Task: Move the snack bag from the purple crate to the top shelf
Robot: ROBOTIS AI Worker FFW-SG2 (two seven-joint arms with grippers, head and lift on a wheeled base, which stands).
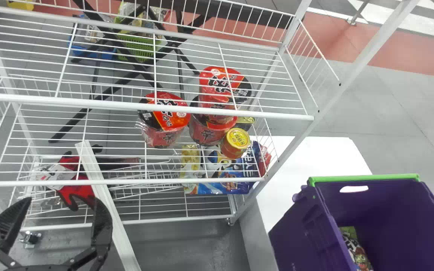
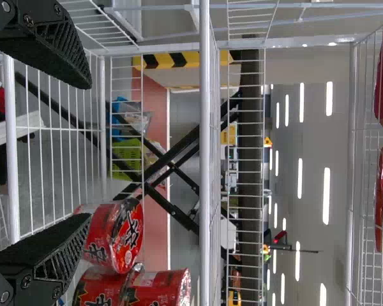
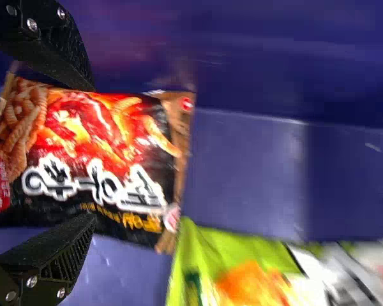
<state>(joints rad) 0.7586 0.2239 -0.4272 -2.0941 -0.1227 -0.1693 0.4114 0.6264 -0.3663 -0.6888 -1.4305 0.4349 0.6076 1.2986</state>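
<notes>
One black-red snack bag (image 3: pixel 115 159): likely light, slippery, crushable
Hold: mid-body, gently
Right gripper (image 3: pixel 92 153): open, beside bag
Left gripper (image 1: pixel 63 200): open

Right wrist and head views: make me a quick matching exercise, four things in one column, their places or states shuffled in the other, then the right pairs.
1. Dark snack bag
2. Green bag
3. Left gripper
4. Red noodle cups

A. On the wire rack
B. Open, near the rack
C. Between the right gripper's fingers
D. In the purple crate, beyond the fingertips

Pairs: 1-C, 2-D, 3-B, 4-A
</notes>
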